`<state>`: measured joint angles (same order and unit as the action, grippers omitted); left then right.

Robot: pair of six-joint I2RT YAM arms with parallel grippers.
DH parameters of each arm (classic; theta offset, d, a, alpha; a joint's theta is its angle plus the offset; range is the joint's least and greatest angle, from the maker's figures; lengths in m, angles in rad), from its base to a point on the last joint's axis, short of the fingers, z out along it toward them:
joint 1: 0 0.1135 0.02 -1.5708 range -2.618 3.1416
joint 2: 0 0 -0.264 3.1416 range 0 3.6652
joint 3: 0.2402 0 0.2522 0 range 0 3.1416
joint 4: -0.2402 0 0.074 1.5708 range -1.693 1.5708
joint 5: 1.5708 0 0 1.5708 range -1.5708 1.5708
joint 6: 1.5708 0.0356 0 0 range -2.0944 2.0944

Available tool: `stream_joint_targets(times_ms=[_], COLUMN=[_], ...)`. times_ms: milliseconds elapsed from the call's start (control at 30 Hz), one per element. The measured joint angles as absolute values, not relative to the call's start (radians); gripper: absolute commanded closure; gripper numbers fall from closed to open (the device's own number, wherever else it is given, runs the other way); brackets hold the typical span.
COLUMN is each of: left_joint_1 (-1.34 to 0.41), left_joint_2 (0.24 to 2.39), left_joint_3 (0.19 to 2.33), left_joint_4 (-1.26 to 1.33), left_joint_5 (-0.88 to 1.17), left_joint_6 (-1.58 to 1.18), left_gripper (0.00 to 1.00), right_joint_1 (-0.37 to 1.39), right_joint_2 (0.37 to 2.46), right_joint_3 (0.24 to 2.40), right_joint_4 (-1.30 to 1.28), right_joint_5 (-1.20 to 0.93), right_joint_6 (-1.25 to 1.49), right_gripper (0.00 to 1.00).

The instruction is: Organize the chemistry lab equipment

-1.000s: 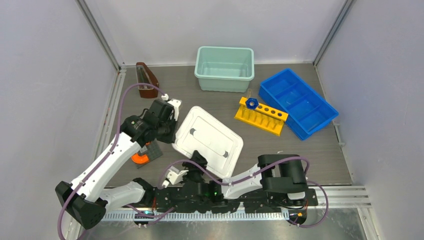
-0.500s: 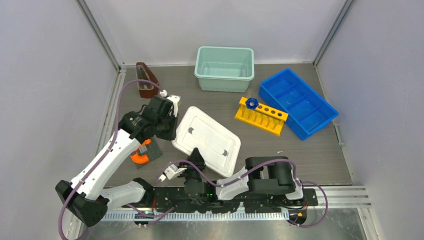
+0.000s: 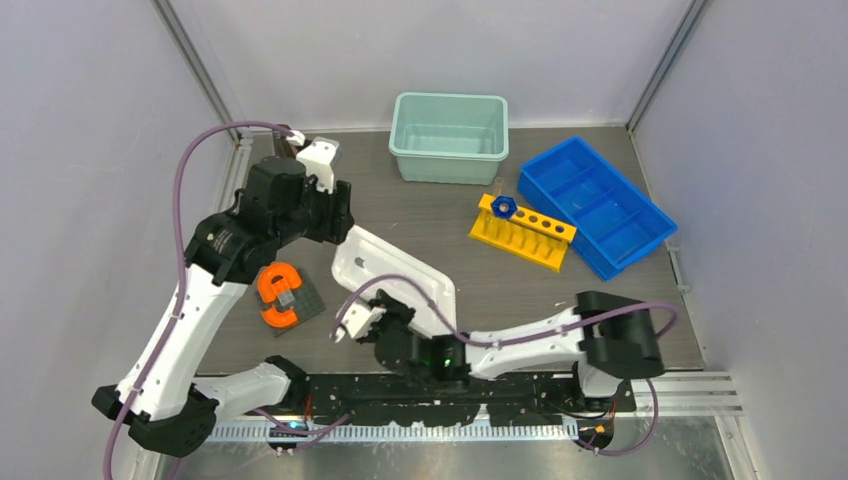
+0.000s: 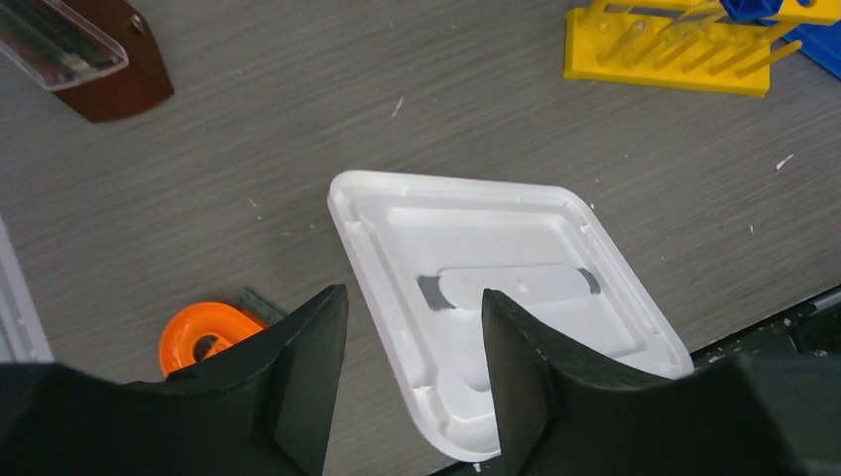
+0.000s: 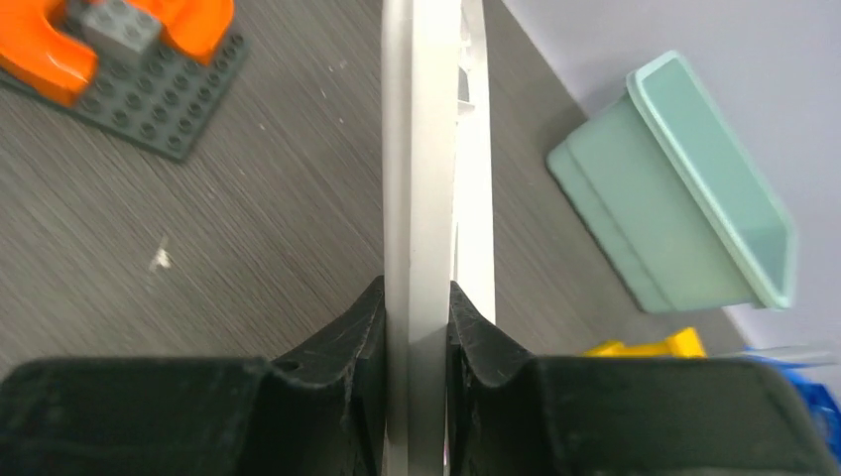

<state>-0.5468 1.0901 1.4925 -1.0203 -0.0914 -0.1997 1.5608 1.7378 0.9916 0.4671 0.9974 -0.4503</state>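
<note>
A white plastic lid [image 3: 392, 266] lies left of centre, its inner side up in the left wrist view [image 4: 516, 238]. My right gripper [image 3: 398, 312] is shut on its near edge, and the lid's rim [image 5: 417, 149] runs straight up between the jaws [image 5: 415, 297]. My left gripper [image 3: 338, 218] hangs open above the lid's far-left corner, holding nothing [image 4: 415, 312]. A small blue knob-like piece [image 3: 503, 206] sits on the left end of a yellow tube rack [image 3: 525, 232]. Tongs, rods and a triangle do not show.
A mint bin [image 3: 450, 135] stands at the back. A blue divided tray [image 3: 595, 205] is at the right. An orange piece on a dark studded plate [image 3: 282, 296] lies left of the lid. A brown case [image 4: 89, 59] sits at the back left.
My left gripper opened, let go of the lid and rose towards the back. My right gripper shut on the lid's near edge, and the lid shifted left and turned.
</note>
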Motion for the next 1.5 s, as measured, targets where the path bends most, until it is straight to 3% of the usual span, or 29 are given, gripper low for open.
stream_joint_targets(times_ms=[333,567,733,1133,1367,1500], left_joint_1=[-0.522,-0.521,-0.521,-0.521,-0.521,-0.521], left_joint_2=[0.977,0.924,0.920,0.975,1.003,1.003], left_joint_3=[1.510,1.510,1.521,1.504,1.448,1.409], left_joint_4=[-0.921,-0.918,-0.947,-1.015,-1.030,-1.028], left_joint_5=[0.028,0.234,0.432,0.690,0.764,0.819], left_joint_6=[-0.048,0.075,0.148,0.228,0.244,0.231], left_gripper=[0.34,0.21,0.20,0.26,0.33,0.47], right_joint_1=[1.272,1.119,1.025,1.004,1.004,1.004], right_joint_2=[1.320,1.176,1.141,1.085,1.036,1.032], right_joint_3=[1.045,1.084,1.155,1.237,1.239,1.250], right_joint_4=[0.055,-0.165,-0.323,-0.550,-0.564,-0.566], right_joint_5=[0.474,0.168,-0.039,-0.379,-0.439,-0.448], right_joint_6=[0.014,0.165,0.189,0.164,0.152,0.129], right_gripper=[0.94,0.94,0.94,0.93,0.93,0.93])
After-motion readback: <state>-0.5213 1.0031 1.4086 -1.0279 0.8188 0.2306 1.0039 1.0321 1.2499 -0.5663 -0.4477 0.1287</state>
